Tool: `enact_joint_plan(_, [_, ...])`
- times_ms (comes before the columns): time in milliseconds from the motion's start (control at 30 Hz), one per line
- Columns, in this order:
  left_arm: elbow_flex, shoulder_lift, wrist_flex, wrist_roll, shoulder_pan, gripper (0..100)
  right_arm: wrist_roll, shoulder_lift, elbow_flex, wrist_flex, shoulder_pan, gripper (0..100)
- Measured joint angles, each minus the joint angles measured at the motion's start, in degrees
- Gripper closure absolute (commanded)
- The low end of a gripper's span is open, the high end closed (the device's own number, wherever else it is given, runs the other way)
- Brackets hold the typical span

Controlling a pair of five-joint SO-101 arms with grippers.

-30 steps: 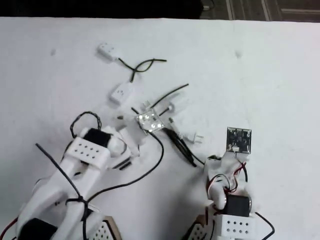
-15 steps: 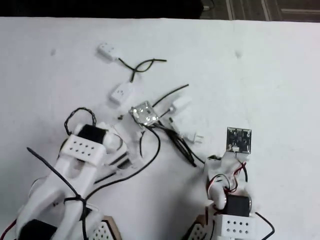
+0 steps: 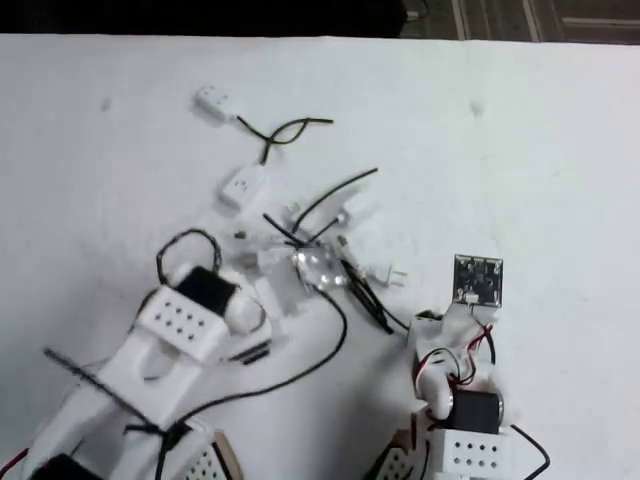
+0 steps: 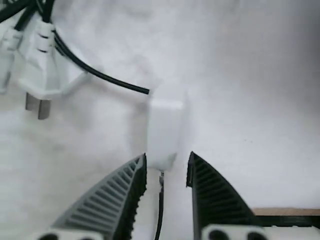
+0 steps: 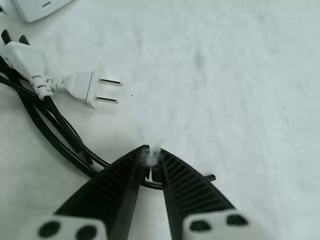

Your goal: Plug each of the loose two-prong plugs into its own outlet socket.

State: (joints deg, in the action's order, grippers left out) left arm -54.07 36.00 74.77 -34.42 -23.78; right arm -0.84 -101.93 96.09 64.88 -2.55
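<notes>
On the white table [image 3: 560,150], the left arm is seen in the high view coming in from 7 o'clock and the right arm from 5 o'clock. Near the table's middle a blurred bright patch is seen at the end of the left arm, and the jaws cannot be made out there.

That is settled by the left wrist view. The left gripper [image 4: 167,161] is set narrow, and the near end of a white outlet socket [image 4: 166,125] is clamped between its grey fingertips. A black cord is seen leaving the socket's near end. A nearby plug [image 4: 42,75], white with two flat prongs, lies apart from the socket. Whether it is the plug seen from the other wrist cannot be told.

In the right wrist view the right gripper [image 5: 151,156] is closed, its fingertips pressed together with nothing held but a speck of white fluff. A bundle of black cords [image 5: 55,130] passes beneath the fingers. A white two-prong plug [image 5: 82,86] lies flat near the tips, its prongs bare. In the high view this plug is found at 3 o'clock from the held socket.

Two more sockets are shown by the high view alone. A far socket [image 3: 215,103] lies at 11 o'clock from the held one, a black cord curling from it. A middle socket [image 3: 243,185] lies between the two.
</notes>
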Motion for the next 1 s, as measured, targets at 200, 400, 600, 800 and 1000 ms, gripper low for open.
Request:
enact_joint_plan(200, [-3.78, 9.67, -2.55, 0.00, 1.41, 85, 0.00, 0.00, 0.00, 0.00, 0.00, 98.0])
enact_joint_plan(400, [-6.68, 14.33, -11.96, 0.00, 10.73, 85, 0.00, 0.00, 0.00, 0.00, 0.00, 98.0])
enact_joint_plan(600, [-13.10, 10.55, -18.11, 0.00, 10.55, 77, 0.00, 0.00, 0.00, 0.00, 0.00, 98.0])
enact_joint_plan(800, [-14.24, 10.02, -16.44, 0.00, 4.75, 78, 0.00, 0.00, 0.00, 0.00, 0.00, 98.0])
enact_joint_plan(1000, [-14.59, 10.02, -10.81, 0.26, -2.81, 81, 0.00, 0.00, 0.00, 0.00, 0.00, 98.0])
